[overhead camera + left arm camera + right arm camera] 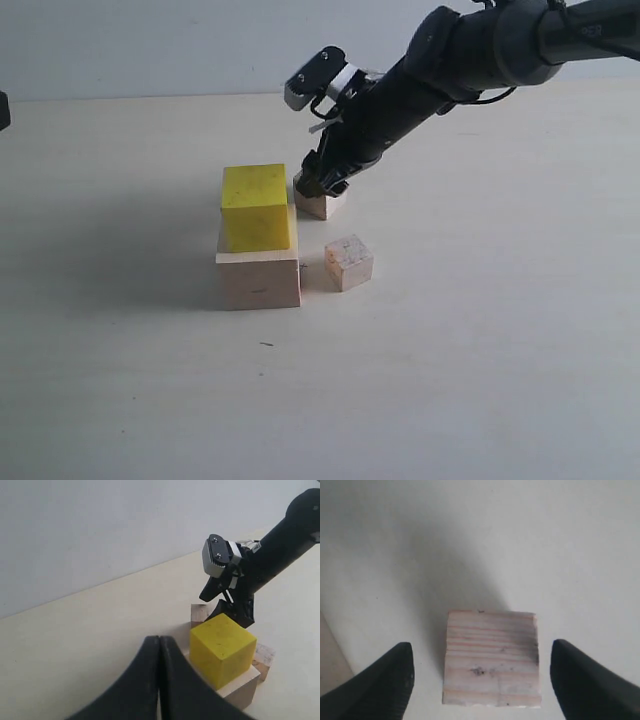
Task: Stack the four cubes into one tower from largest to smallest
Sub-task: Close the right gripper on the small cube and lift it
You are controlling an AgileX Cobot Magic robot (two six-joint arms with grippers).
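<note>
The bright yellow cube [255, 206] sits on the large pale wooden cube [259, 278], left of centre on the table. Behind and to their right lies a small pale wooden cube [316, 205]. My right gripper [325, 183] hangs just over it, open. In the right wrist view that small wooden cube [492, 657] lies between the two fingertips [395, 675], with a gap on each side. The smallest cube [349, 262], with pinkish-grey marks, rests right of the big cube. My left gripper [159, 645] is shut and empty, off to the left of the yellow cube [222, 649].
The pale table [480, 330] stretches wide to the right and front of the cubes. The right arm [470, 55] reaches in from the upper right. A grey wall [150, 40] backs the table.
</note>
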